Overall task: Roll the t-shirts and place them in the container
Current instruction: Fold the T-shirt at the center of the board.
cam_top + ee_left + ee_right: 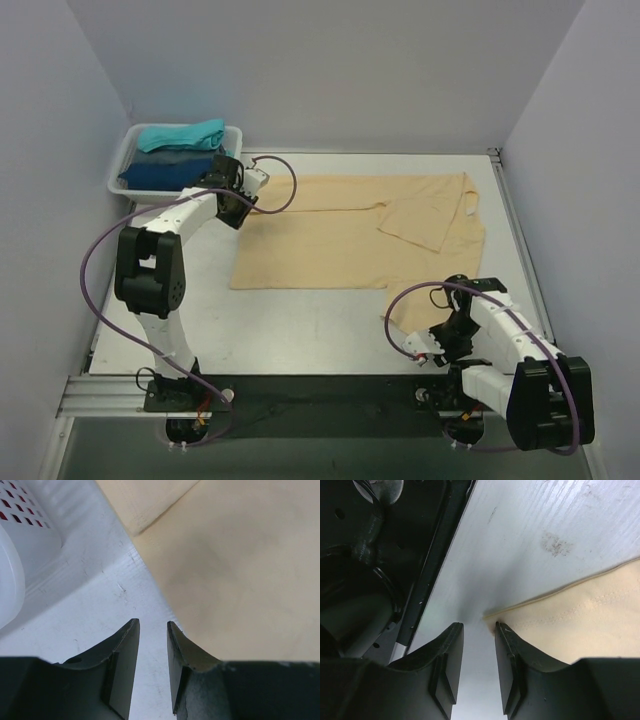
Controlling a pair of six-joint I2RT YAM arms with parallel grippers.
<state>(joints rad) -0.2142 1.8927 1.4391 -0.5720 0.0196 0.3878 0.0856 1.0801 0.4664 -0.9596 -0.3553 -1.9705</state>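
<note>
A large tan t-shirt (350, 235) lies spread flat on the white table, with one sleeve folded over it. A teal bundle (180, 135) and a dark blue bundle (165, 172) sit in the basket. My left gripper (236, 210) is low at the shirt's far left edge. In the left wrist view it (152, 625) is open and empty over bare table, with the tan cloth (235, 570) just to its right. My right gripper (443, 338) is at the shirt's near right corner. In the right wrist view it (477, 627) is open, and the cloth corner (560, 620) touches one fingertip (501, 629).
A white mesh basket (122, 168) stands at the far left corner, close behind the left gripper; its wall (30, 535) shows red through the holes. Grey walls enclose the table. The right arm's black base (365, 555) is near the right gripper.
</note>
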